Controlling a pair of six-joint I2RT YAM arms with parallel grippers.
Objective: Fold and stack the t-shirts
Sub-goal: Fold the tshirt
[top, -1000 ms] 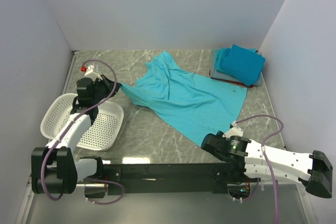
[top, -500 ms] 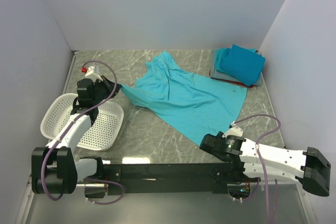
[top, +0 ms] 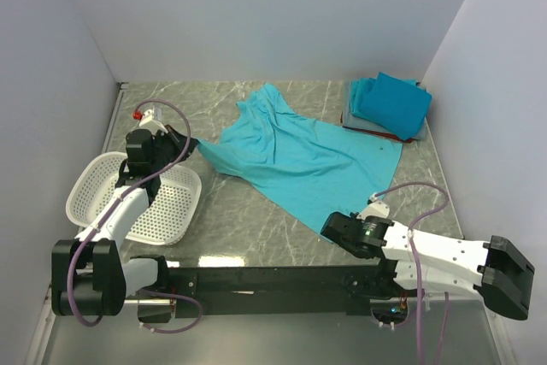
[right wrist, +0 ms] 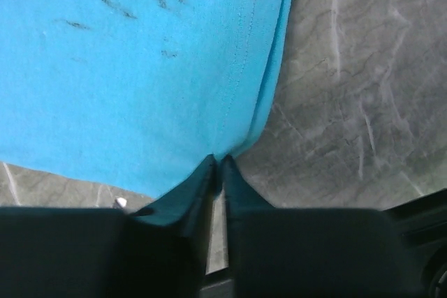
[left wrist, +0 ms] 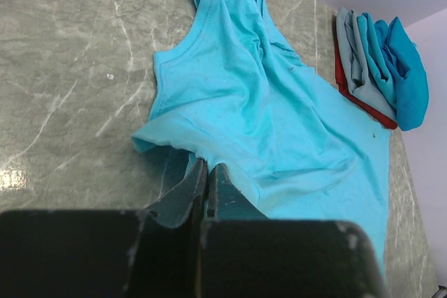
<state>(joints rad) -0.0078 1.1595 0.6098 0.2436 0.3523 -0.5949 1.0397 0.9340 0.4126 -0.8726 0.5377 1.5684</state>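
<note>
A teal t-shirt (top: 299, 156) lies spread and rumpled across the middle of the marble table; it also shows in the left wrist view (left wrist: 279, 116) and the right wrist view (right wrist: 133, 61). My left gripper (top: 190, 144) is shut on the shirt's left sleeve edge, with the cloth pinched at its tips (left wrist: 207, 165). My right gripper (top: 335, 228) is shut on the shirt's near hem corner (right wrist: 218, 157). A stack of folded t-shirts (top: 389, 107), teal on top with pale grey-blue and red beneath, sits at the back right; it also shows in the left wrist view (left wrist: 380, 68).
A white perforated basket (top: 137, 198) sits at the front left, under my left arm. White walls enclose the table on three sides. A black rail (top: 273, 279) runs along the near edge.
My right arm has slid left along the near edge, and its gripper has shut on the shirt's hem corner. My left gripper and the sleeve have barely moved.
</note>
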